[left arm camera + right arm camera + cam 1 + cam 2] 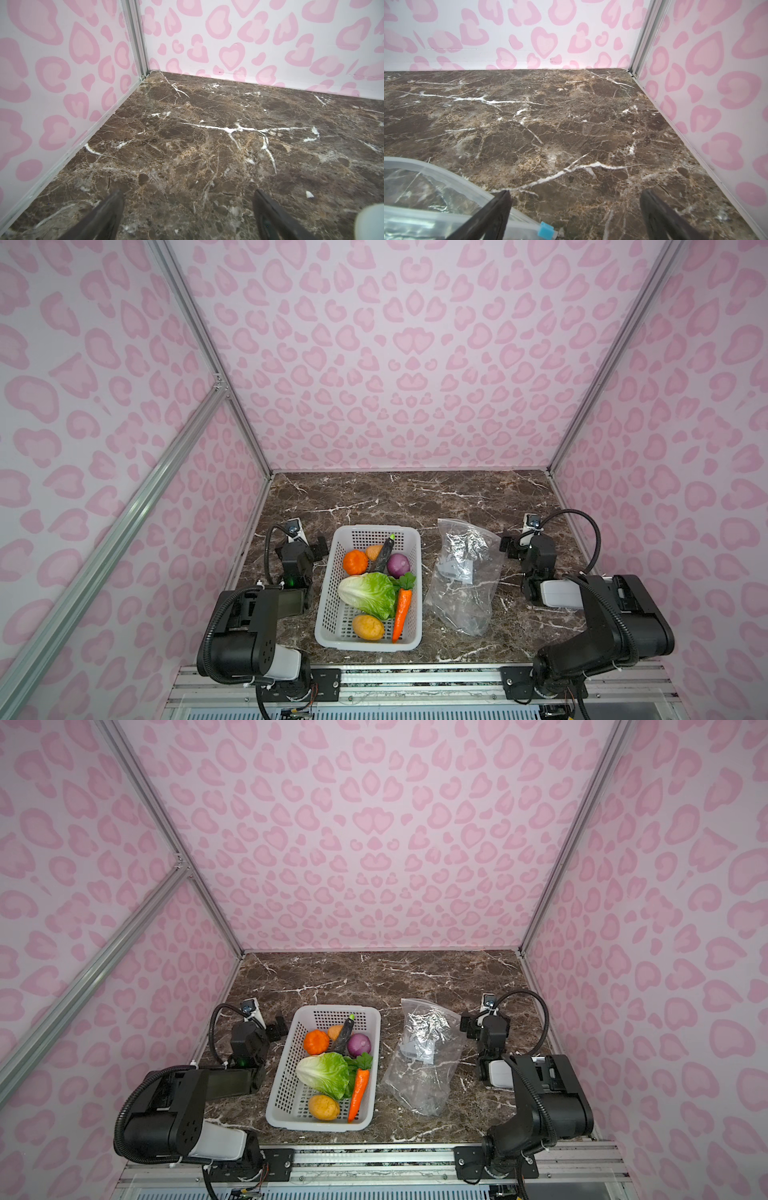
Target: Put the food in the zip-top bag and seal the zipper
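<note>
Food (374,585) lies in the white basket (328,593) on the brown table (415,497): a lettuce (361,597), a carrot (402,612), a purple onion (398,565) and some round pieces. The zip-top bag (465,576) lies on the table at 3 o'clock from the basket, near it. Its zipper (446,173) with the blue slider (547,229) is at the bag's 12 o'clock end, close to the right gripper (575,193). That gripper's jaws are wide apart and hold nothing. The left gripper (189,193) is at 9 o'clock from the basket, over bare table, jaws wide apart too.
</note>
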Controlling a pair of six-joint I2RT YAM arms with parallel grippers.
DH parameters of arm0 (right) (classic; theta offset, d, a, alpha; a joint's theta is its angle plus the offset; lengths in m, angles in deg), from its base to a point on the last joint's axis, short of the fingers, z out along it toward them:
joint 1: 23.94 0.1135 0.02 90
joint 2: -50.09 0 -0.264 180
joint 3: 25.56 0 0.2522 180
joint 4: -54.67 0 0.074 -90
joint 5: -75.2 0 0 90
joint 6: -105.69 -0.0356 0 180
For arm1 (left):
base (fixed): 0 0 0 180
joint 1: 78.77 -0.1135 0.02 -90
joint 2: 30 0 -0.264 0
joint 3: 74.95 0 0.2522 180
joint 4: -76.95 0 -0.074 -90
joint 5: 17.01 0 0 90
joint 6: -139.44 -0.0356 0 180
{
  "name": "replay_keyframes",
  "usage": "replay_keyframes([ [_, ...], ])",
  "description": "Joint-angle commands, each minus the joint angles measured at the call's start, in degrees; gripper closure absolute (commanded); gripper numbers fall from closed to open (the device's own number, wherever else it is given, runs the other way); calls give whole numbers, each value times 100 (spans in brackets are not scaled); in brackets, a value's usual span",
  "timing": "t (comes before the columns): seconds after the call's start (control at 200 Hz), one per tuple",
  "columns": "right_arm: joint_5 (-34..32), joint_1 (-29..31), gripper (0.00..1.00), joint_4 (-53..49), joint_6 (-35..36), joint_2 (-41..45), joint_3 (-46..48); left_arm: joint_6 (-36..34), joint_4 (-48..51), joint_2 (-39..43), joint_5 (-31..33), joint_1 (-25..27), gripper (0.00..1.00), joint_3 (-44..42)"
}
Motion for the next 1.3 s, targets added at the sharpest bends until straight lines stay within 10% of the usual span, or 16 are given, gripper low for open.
replay_keyframes([
  [0.0,-75,5,4,191,-76,58,10,60,84,169,186,-22,3,107],
  [0.33,-208,5,6,-3256,-762,1008,-1313,205,1588,1105,489,-132,3,493],
  [0.575,998,6,10,-6092,-1714,888,-2475,794,3731,1528,128,-137,3,1724],
  [0.91,2743,41,8,-6842,-2360,407,-2487,2797,4792,1329,229,986,1,2777],
  [1.295,1997,153,8,-6670,-2135,-18,-2235,3114,5173,1013,-936,1772,1,3748],
])
